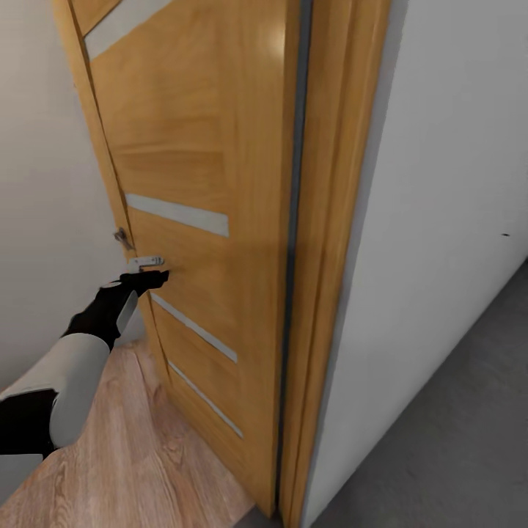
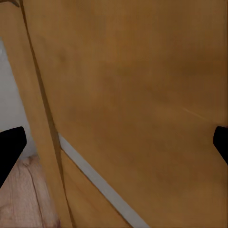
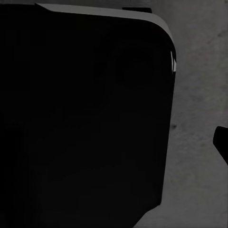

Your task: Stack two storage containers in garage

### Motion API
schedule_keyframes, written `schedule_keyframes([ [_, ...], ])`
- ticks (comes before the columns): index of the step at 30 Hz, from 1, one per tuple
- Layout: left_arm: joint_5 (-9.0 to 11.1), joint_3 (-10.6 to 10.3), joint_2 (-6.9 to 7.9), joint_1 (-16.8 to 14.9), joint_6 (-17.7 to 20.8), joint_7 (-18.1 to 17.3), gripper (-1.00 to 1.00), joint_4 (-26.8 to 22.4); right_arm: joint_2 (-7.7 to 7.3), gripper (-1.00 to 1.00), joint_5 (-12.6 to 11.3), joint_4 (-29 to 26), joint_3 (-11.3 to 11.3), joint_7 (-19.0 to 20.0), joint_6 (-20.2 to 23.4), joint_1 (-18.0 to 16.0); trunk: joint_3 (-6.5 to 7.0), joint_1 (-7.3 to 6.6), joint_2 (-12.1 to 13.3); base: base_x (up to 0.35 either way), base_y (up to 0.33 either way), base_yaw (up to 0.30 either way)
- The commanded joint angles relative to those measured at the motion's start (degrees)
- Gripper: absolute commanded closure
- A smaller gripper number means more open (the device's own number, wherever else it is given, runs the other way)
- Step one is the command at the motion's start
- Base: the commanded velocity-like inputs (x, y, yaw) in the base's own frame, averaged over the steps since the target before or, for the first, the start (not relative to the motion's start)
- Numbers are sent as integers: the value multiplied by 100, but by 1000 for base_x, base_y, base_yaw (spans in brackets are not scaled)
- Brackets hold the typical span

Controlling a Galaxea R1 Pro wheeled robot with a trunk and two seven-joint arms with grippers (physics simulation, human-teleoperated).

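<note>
the left end effector (image 1: 152, 278) sits at the door (image 1: 213, 169) just under its handle (image 1: 145, 261), about 9 o'clock in the head view; judged step: swing the door wide for passage btw the wood floor (image 1: 125, 455) and the garage's grey concrete floor (image 1: 455, 433) at 4 o'clock; best to push slow, keep contact near the handle; left fingers (image 2: 10, 148) spread wide, gripping nothing; right end effector's opening can't be told; containers not seen.

One door (image 1: 213, 169), four frosted strips, one handle (image 1: 146, 261).
</note>
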Motion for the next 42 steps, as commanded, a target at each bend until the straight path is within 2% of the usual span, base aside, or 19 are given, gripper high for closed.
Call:
schedule_keyframes([
  [1, 79, 13, -109, -1, 40, -67, -100, -12, -1, -100, 5, -1, 2, 1, -5, -2, -5, 2, -2, 191, 139, -21],
  [25, 78, 13, -110, 7, 1, -70, -100, -12, -5, -100, 5, -3, 4, 1, -5, -2, 6, 2, -2, 25, 22, -43],
  [42, 78, 13, -110, 2, 10, -52, -100, -12, -3, -100, 5, -3, 3, -15, -5, -2, 7, 2, -2, -269, 0, -3],
])
